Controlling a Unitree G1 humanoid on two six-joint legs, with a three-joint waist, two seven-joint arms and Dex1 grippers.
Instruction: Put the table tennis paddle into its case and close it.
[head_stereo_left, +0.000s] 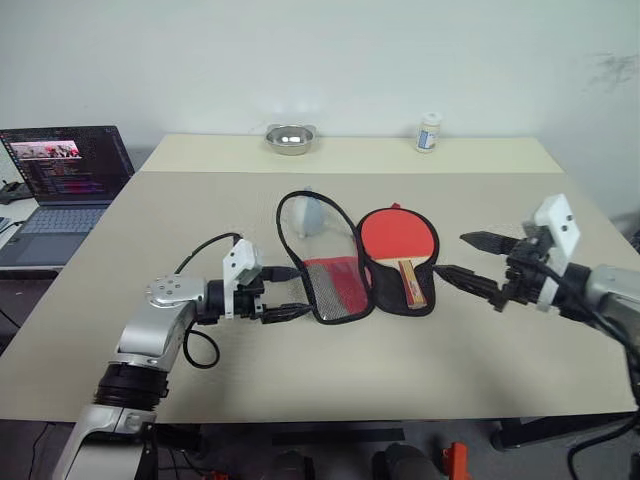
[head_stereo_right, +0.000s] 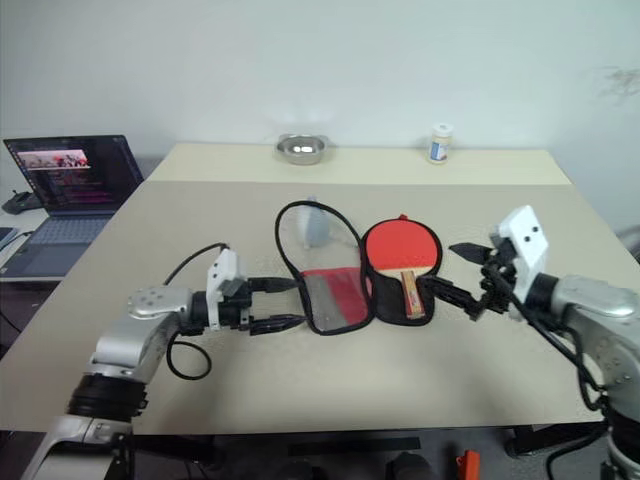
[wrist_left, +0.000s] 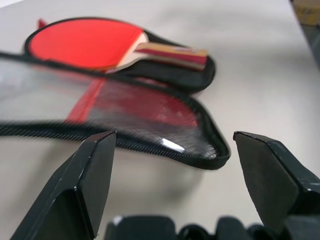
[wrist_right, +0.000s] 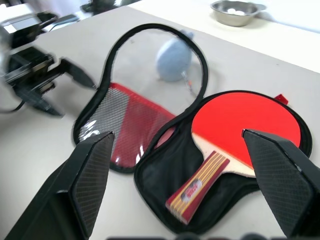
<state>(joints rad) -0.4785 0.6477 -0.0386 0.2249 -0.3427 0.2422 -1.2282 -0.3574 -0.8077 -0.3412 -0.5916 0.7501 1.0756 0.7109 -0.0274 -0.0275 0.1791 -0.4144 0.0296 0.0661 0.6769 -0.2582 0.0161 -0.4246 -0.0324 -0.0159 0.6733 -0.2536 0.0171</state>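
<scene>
Both sets of fingers stand wide apart and hold nothing; the left gripper (head_stereo_left: 287, 292) sits low over the table (head_stereo_left: 520, 380), just beside the handle end of the open flap, and the right gripper (head_stereo_left: 478, 262) hangs clear of the table to the right of the case (head_stereo_left: 395, 292), near it but not touching.

That case lies spread open in two halves, hinged along the middle; the paddle (head_stereo_left: 398, 236) rests in the right half, red face up, its striped handle (head_stereo_left: 411, 284) lying in the narrow end; the left half, the flap (head_stereo_left: 318, 255), shows a clear window at its round end and mesh over red at the narrow end. A pale round lump shows through that window; what it is I cannot tell.

From here the job seems to be folding the flap over and zipping it; the fabric is soft, so a pinch on the rim could drag the whole case sideways instead of turning the flap, and the paddle could slide out of its half; the handle sits near the edge, so the zip might snag on it; if the lump lies on the flap's inside, it could end up trapped within.

Some print marks the handle, too small to read; the laptop (head_stereo_left: 62, 180) screen, the small jar (head_stereo_left: 429, 132) and the metal bowl (head_stereo_left: 291, 138) at the far side give no legible writing either.
</scene>
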